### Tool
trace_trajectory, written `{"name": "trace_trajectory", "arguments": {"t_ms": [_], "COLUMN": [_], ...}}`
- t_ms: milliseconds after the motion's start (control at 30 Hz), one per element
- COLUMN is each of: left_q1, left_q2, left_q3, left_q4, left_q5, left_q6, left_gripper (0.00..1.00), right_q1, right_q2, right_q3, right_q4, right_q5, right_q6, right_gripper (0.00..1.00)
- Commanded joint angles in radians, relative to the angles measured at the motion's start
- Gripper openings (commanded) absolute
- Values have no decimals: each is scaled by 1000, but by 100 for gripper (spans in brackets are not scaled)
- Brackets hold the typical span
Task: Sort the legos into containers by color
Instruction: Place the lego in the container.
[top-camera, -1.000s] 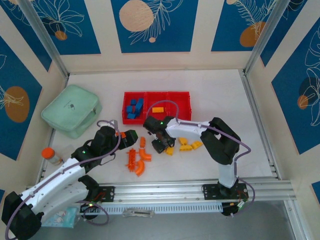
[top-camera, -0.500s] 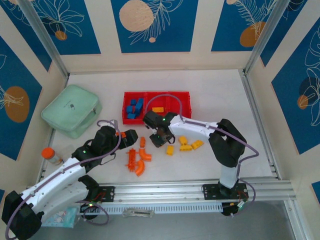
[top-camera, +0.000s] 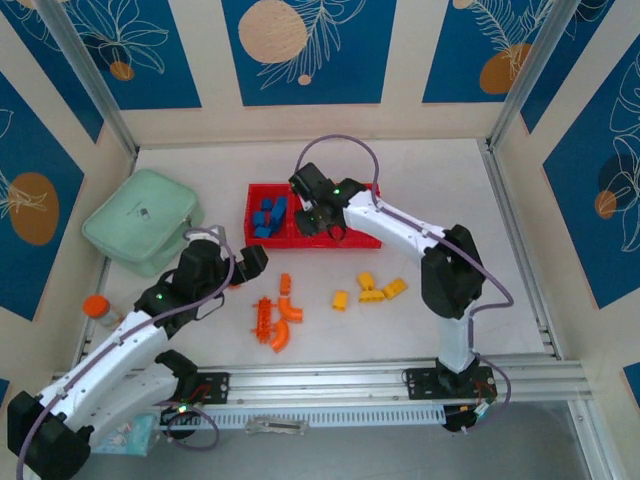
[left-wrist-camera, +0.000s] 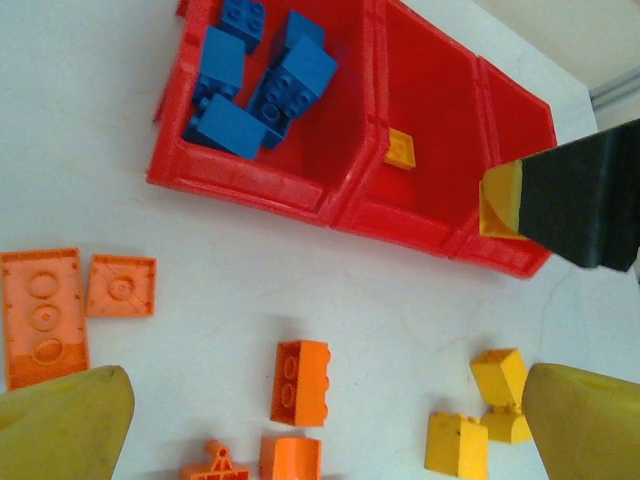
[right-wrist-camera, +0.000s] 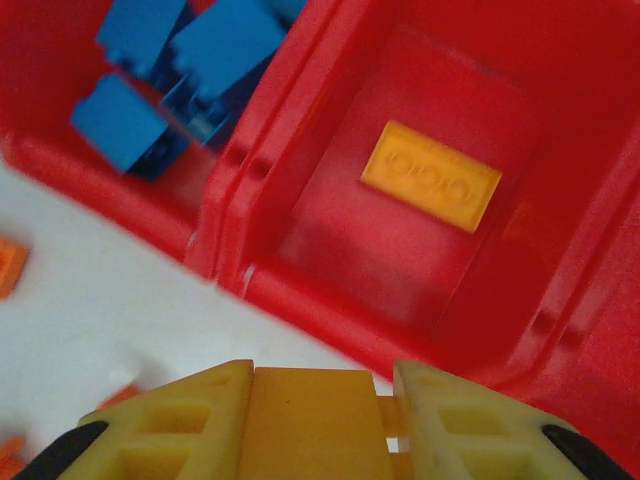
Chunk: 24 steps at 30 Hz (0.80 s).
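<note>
Jaws of the right gripper hang over the red tray toward the tabletop's far edge, seen from above; four yellow bricks and about five orange pieces lie loose. Left wrist: left gripper spread, empty; about six blue bricks, one yellow plate binned. Right wrist: jaws pinch a yellow brick above the middle compartment's near rim; likely light, rigid, slick; grip flat sides.

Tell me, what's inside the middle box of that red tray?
One flat yellow piece lies on its floor, seen clearly from the right wrist. From above, the right arm hangs over that box and covers most of it; the jaws grip another yellow brick.
</note>
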Motion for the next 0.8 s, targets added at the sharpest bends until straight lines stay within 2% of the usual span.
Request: {"name": "trace_trajectory", "arguments": {"t_ms": [0, 133, 200, 367, 467, 567, 767], "left_q1": [51, 100, 109, 120, 121, 120, 114], "left_q2": [20, 49, 56, 82, 89, 83, 66], "left_q3": [26, 27, 32, 52, 69, 79, 63], "left_q4": [3, 19, 21, 16, 0, -15, -8], "left_q5": [65, 107, 108, 114, 114, 116, 163], "left_q6": [38, 38, 43, 54, 64, 69, 61], "left_gripper": [99, 99, 99, 99, 99, 99, 99], "right_q1": [-29, -56, -74, -105, -103, -100, -72], "right_q2": [80, 179, 231, 316, 308, 260, 65], "right_q3": [84, 205, 272, 393, 421, 396, 155], "right_q4": [-3, -20, -38, -63, -64, -67, -18], "right_q5": [44, 103, 95, 80, 80, 56, -8], "right_q6": [10, -6, -11, -25, -38, -32, -7], "right_gripper": [32, 32, 33, 52, 60, 63, 68]}}
